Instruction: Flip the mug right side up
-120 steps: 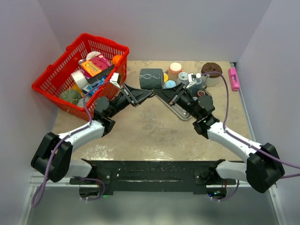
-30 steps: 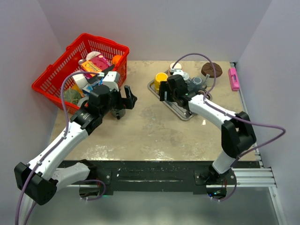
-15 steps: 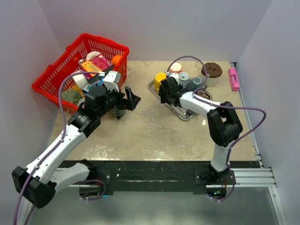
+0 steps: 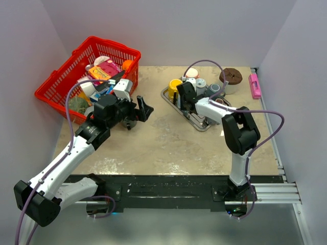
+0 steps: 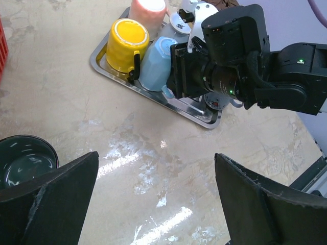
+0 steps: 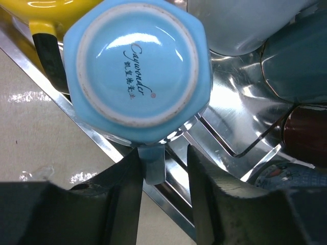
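R gripper (image 6: 163, 158) has advanced onto shiny steel tray (image 6: 230, 117); jaws parted, straddling handle of glossy light-blue faceted ceramic mug (image 6: 138, 71), base-up on tray. L gripper (image 5: 156, 158) spread wide.

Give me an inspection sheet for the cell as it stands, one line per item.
Surface: beige tabletop, glare patches.
Job's things: blue mug base-up on metal tray; dark mug upright on the table.
Clutter: yellow mug and other cups on the tray; filled red basket; pink item.
Grippers: right gripper open, straddling the blue mug's handle; left gripper open, empty.
Cables: purple cable loops above the tray.
Surroundings: plain walls; nothing else seen.
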